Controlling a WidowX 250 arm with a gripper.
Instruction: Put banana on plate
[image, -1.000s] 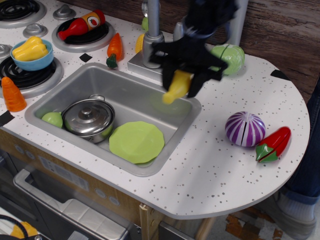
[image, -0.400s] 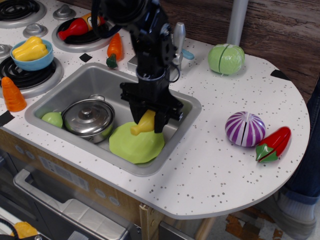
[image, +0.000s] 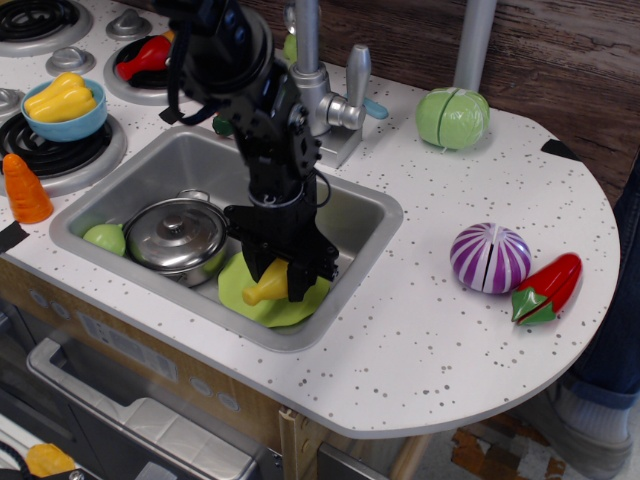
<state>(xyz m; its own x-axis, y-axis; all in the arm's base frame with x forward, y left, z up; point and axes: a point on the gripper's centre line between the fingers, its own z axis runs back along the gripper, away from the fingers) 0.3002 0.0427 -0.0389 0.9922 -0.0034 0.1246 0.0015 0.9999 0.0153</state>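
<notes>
the black robot gripper (image: 281, 272) hangs inside the steel sink (image: 190, 165), its fingers clamped on the smooth yellow plastic toy banana (image: 266, 285). the banana pokes out below and left of the fingers, directly over the flat round light-green plastic plate (image: 300, 308), which lies on the sink floor beside the lidded steel pot (image: 177, 237).

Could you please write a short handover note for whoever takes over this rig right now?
Gripper: shut on the smooth yellow curved plastic toy banana, low over the flat round light-green plastic plate.
Plate: in the steel sink, beside the lidded steel pot.
Done: banana picked up and brought over the plate.
Left: lower if needed, open the jaws, then lift the arm clear. Whether the banana touches the plate cannot be told.
</notes>
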